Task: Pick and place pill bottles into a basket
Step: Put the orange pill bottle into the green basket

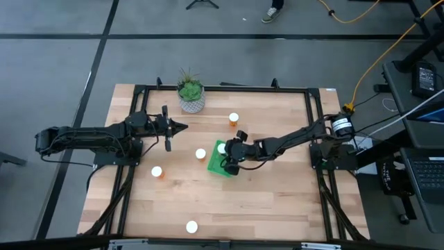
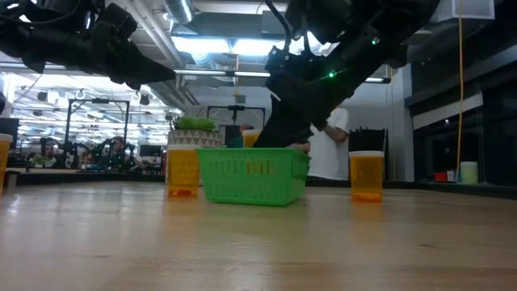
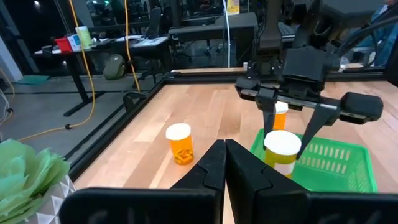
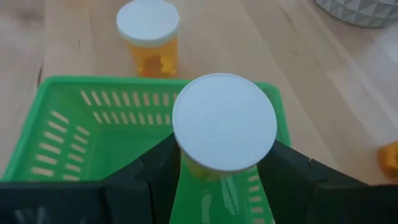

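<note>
Unlabelled white-capped pill bottle point(image 4: 224, 124) over basket point(image 4: 56, 124)

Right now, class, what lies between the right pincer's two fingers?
A white-capped pill bottle, held over the green basket; the right wrist view shows it.

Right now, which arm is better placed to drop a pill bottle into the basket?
Right: its end effector grips a pill bottle directly over the green basket. The left end effector is shut, empty, near the plant pot.

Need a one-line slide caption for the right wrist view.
Right end effector holds a white-capped orange pill bottle over the bright green plastic basket; another bottle stands beyond on the wooden table.
</note>
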Controlling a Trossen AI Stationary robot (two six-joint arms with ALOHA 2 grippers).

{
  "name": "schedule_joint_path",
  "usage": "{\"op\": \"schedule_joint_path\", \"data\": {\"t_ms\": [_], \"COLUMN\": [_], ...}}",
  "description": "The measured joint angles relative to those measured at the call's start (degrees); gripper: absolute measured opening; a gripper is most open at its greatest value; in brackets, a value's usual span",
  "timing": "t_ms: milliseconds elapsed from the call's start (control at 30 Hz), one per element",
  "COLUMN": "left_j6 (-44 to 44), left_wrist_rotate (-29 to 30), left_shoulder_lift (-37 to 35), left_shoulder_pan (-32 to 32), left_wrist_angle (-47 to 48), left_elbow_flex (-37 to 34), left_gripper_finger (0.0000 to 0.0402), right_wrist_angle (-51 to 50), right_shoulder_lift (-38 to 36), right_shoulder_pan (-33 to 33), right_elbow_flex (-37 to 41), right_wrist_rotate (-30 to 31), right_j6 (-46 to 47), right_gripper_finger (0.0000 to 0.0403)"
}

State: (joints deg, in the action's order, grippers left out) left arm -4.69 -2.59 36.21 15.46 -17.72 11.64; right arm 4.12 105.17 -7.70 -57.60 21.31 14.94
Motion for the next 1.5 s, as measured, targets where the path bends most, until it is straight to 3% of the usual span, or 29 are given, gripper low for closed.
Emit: {"op": "schedule_joint_path", "data": {"t_ms": [1300, 1500], "left_j6": [1.0, 1.0], "left_wrist_rotate": [0.0, 0.0], "left_shoulder_lift": [0.0, 0.0], "left_shoulder_pan": [0.0, 0.0], "left_wrist_angle": [0.2, 0.2], "left_elbow_flex": [0.0, 0.0], "left_gripper_finger": [0.0005, 0.0008], "right_wrist_angle": [1.8, 1.8], "right_shoulder_lift": [2.4, 2.4], "right_shoulder_pan": [1.3, 1.3], "right_elbow_flex": [0.0, 0.0], "right_wrist_rotate": [0.1, 0.1], "right_j6": [-0.2, -0.3], "right_gripper_finger": [0.0196, 0.0217]}}
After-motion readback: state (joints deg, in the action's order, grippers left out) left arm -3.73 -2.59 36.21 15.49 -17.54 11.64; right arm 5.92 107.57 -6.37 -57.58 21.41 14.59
